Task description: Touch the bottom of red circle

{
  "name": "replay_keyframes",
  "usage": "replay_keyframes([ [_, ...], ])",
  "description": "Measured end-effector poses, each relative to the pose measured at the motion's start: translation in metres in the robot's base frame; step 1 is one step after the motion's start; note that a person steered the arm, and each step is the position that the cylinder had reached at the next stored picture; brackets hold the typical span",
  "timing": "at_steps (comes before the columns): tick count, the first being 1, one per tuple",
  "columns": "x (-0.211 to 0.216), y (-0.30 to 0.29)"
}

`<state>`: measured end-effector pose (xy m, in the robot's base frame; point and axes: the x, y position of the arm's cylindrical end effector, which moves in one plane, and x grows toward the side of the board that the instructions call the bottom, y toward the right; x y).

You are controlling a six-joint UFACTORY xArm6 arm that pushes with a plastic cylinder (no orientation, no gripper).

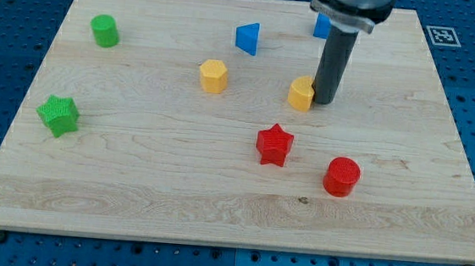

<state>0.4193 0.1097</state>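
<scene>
1. My tip (324, 102) is down on the table (131, 184), right of centre in the upper half of the view.
2. There is no gripper on this arm, so nothing opens or closes; the rod just stands straight down to the wood.
3. Just beside the tip, on the view's left and touching or nearly so, sits a yellow block (302, 94), partly hidden by the rod.
4. The red circle (341, 176) lies below the tip and slightly to the view's right, well apart from it, nothing touching it.
5. The red star (275, 144) sits to the view's left of the red circle, near it but not in contact.
6. A yellow hexagon (213, 76) rests left of the tip, apart from the other yellow block.
7. A blue triangle (247, 38) is up near the view's top; another blue block (321, 26) peeks out behind the arm.
8. Far on the view's left: a green circle (104, 31) up top, a green star (59, 115) lower down.
</scene>
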Motion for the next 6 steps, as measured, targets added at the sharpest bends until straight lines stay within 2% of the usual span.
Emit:
replay_keyframes([
  [1,0.000,0.000],
  [2,0.005,0.029],
  [3,0.048,0.044],
  [4,0.060,0.044],
  [5,0.093,0.044],
  [6,0.098,0.044],
])
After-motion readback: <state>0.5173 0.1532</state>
